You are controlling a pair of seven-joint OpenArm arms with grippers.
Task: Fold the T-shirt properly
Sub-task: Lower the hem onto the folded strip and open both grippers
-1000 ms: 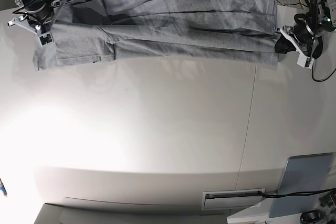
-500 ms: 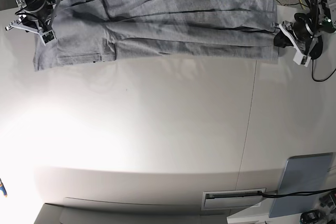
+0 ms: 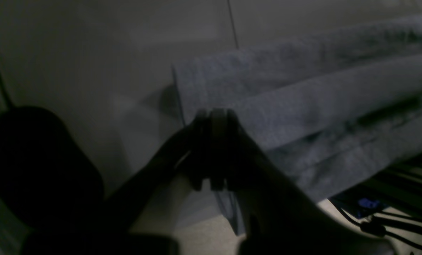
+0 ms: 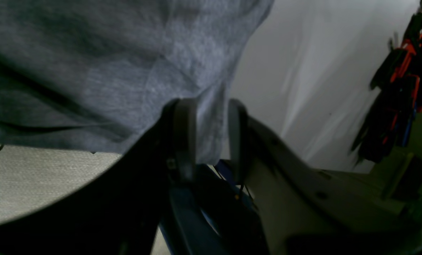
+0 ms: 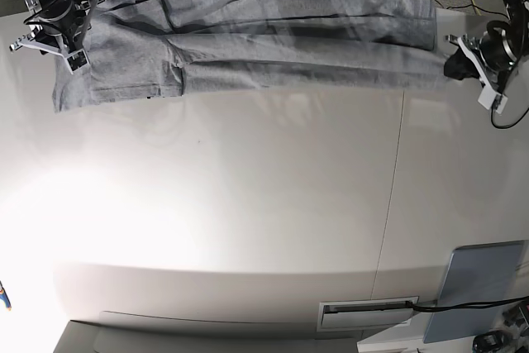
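Grey cloth stretches in a long band across the far edge of the white table (image 5: 264, 204): it is the T-shirt (image 5: 273, 39), pulled out between the two arms. The left gripper (image 3: 212, 148) is at one end, and its two dark fingers are pressed together with the shirt's edge pinched between them. The right gripper (image 4: 211, 138) is at the other end. Its fingers (image 4: 184, 134) are a little apart with a flap of the grey shirt hanging between them, and I cannot tell if they are squeezing it. One sleeve (image 5: 91, 93) lies flat on the table near that end. A thin line (image 5: 393, 196) runs across the table top.
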